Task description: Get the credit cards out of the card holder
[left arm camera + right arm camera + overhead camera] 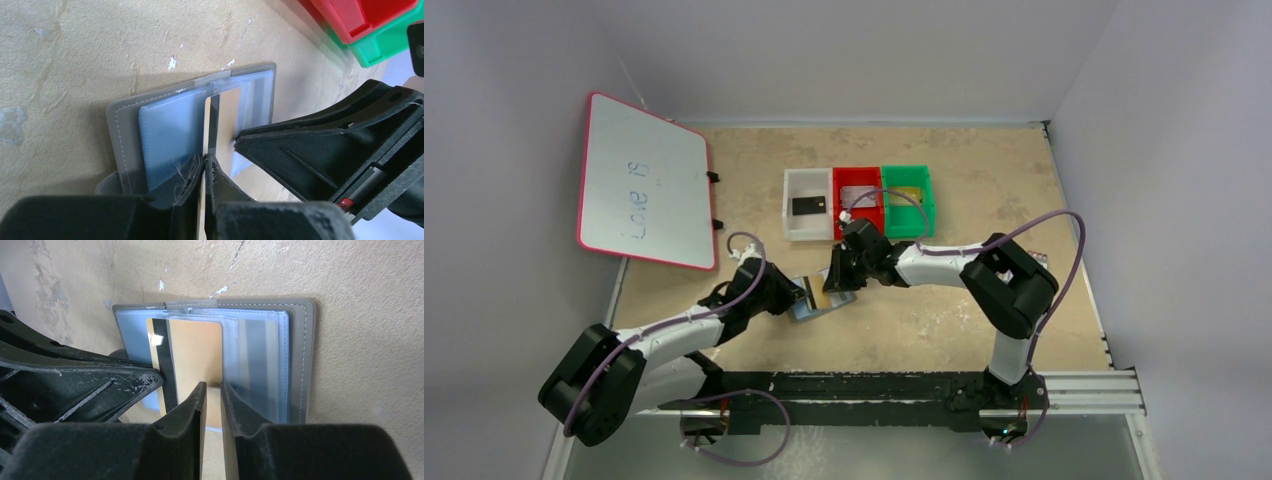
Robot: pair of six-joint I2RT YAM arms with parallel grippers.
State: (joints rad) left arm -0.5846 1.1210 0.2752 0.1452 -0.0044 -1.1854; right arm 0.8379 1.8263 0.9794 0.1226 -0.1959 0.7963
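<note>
- The small matte grey bifold card holder (301, 358) lies open and flat on the mottled beige tabletop (360, 290), between the two arms and in front of the trays.
- Its shiny bluish-grey pockets face up.
- A thin gold-yellow credit card with a black stripe (196, 351) sticks partly out of a clear pocket near the holder's middle fold.
- The left end effector (204, 167) is closed on the striped edge of this gold card, which runs as a thin pale line between its black fingers.
- The right end effector (212, 388) hangs over the same card with only a narrow gap between its fingers. I cannot tell whether it clamps anything.
- The tips of the two end effectors nearly meet above the holder.
- A flat black credit card (808, 206) lies inside the white plastic tray (792, 222).
- The red plastic tray (868, 221) and the green plastic tray (927, 203) stand in a row touching it, well apart from the holder.
- A red-framed whiteboard (644, 180) leans at the left.
</note>
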